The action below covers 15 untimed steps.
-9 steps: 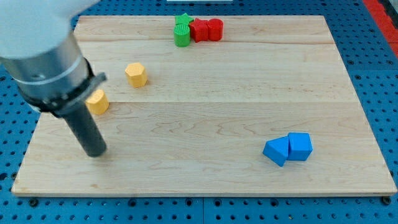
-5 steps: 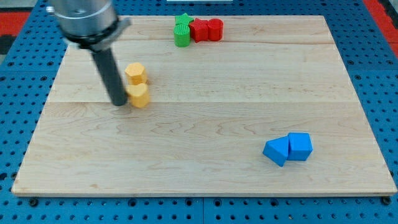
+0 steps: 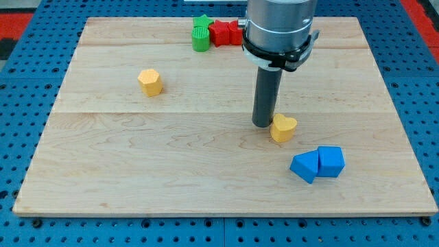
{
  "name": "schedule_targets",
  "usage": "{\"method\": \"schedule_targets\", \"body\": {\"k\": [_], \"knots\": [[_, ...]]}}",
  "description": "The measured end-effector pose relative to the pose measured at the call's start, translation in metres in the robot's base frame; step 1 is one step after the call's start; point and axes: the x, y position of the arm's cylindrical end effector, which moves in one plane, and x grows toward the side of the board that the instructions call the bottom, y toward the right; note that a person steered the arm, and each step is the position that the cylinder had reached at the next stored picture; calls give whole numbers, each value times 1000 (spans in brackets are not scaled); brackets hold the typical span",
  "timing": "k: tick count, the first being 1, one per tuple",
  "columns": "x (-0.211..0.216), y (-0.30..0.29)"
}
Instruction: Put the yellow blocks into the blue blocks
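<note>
Looks like a robotics lab: pale wooden desk [image 3: 206,171] resting on a blue perforated pegboard base [image 3: 20,137], small coloured blocks scattered about.

My tip [image 3: 263,125] is seen touching a yellow heart-shaped block [image 3: 282,127] at its 9 o'clock; two touching blue blocks [image 3: 317,164] lie near, at its 5 o'clock.

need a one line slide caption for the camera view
My tip touches a yellow heart block above-left of two blue blocks; a yellow hexagon block waits far left.
</note>
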Motion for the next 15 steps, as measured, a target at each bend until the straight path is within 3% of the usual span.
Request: {"method": "schedule_targets", "body": {"k": [1, 2, 3, 5, 6, 7, 13, 14, 15], "knots": [[4, 24], [42, 60], [39, 73], [-38, -2], [11, -61], [28, -117], [28, -137], [24, -177], [-25, -211]]}}
